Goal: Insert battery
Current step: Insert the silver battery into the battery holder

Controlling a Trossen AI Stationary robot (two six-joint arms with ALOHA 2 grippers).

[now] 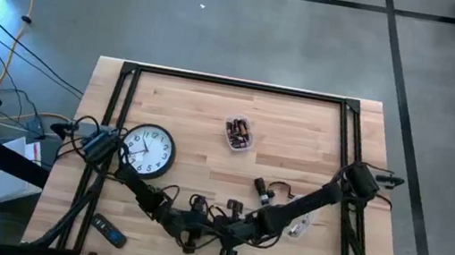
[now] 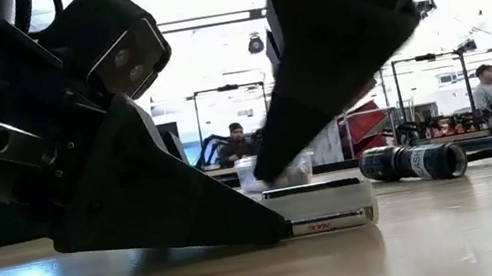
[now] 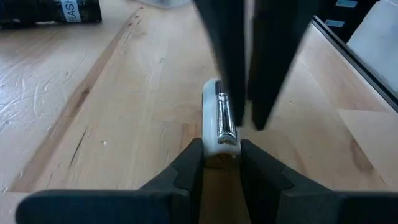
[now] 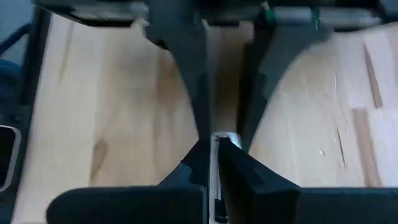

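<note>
A small white battery case (image 3: 212,127) lies on the wood table near its front edge, with a silver battery (image 3: 224,118) lying along its top. My left gripper (image 3: 221,155) is shut on the case's near end. My right gripper (image 4: 214,152) comes down from above onto the battery with its fingers nearly together. In the low view the case (image 2: 325,213) lies flat under both grippers. My left gripper pinches the case's end (image 3: 221,147) between its two fingers. The fingers (image 2: 241,222) slant down from the table's left and lie along the case. The case rests flat on the table. My right gripper sets the tip of one finger (image 3: 229,106) on the battery from above, the other finger (image 3: 267,93) beside the case. The fingers (image 2: 279,152) slant steeply down. Part of the case shows between them.
A black flashlight (image 2: 413,161) lies behind the case to the right. Farther back are a clear tub of batteries (image 1: 239,134) and a wall clock (image 1: 149,150) on the left. A remote (image 1: 108,230) lies at the front left, a clear tub (image 1: 298,229) at the right. People sit beyond the table.
</note>
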